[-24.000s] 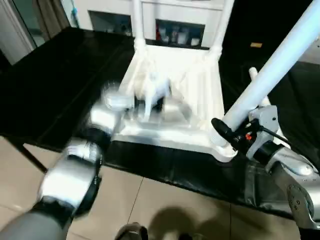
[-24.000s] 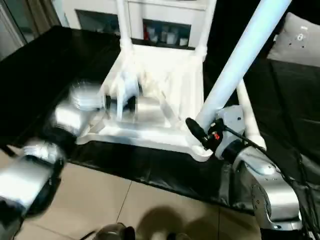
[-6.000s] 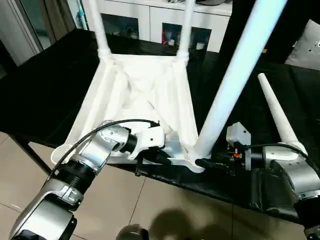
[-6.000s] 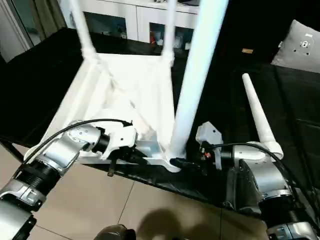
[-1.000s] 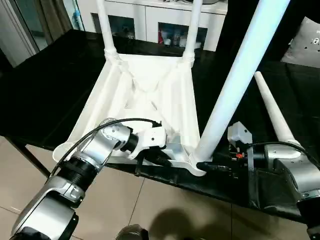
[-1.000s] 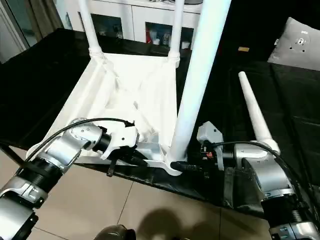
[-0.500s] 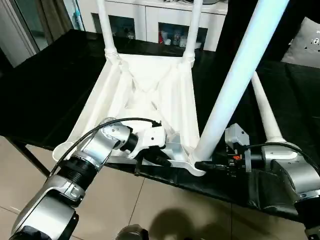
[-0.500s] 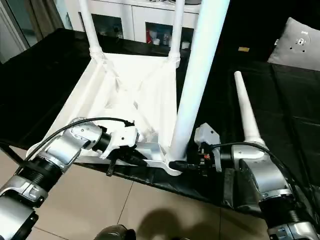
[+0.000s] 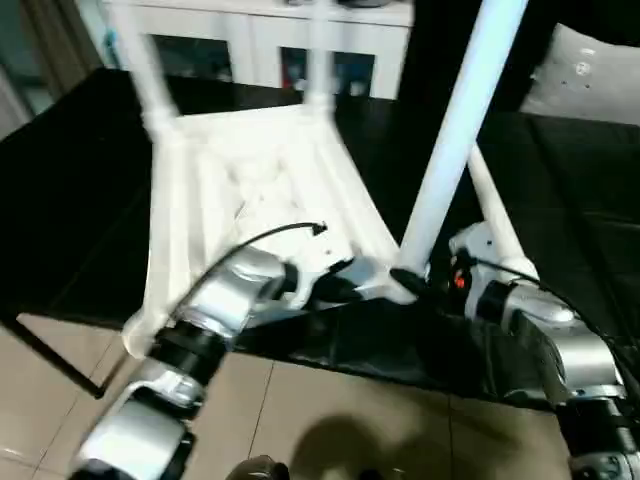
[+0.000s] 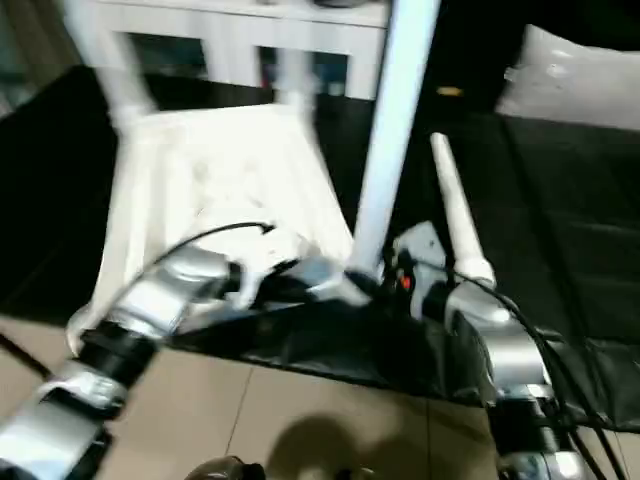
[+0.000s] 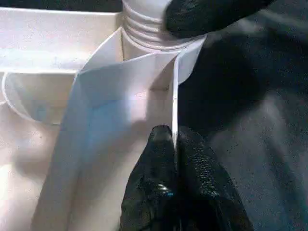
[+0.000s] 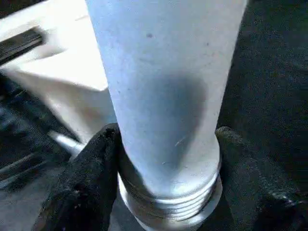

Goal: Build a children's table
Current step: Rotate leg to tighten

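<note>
The white table top (image 9: 250, 170) lies upside down on the black-covered surface, ribs facing up. Two white legs (image 9: 150, 75) stand in its far corner sockets. A third leg (image 9: 455, 130) stands in the near right socket, and my right gripper (image 9: 405, 280) is shut around its threaded base (image 12: 168, 202), one finger (image 12: 91, 173) on each side. My left gripper (image 11: 172, 139) is shut on a thin upright wall of the top next to that socket. The fourth leg (image 9: 492, 215) lies loose on the surface behind my right wrist.
A white cabinet with glass doors (image 9: 270, 40) stands behind the work surface. A grey cushion (image 9: 590, 70) lies at the back right. The black surface (image 9: 70, 200) ends at a near edge, with tiled floor (image 9: 330, 420) below it.
The head camera has swung, so the whole scene sits further left and is blurred. Both grippers keep the same holds on the wall and the leg's base.
</note>
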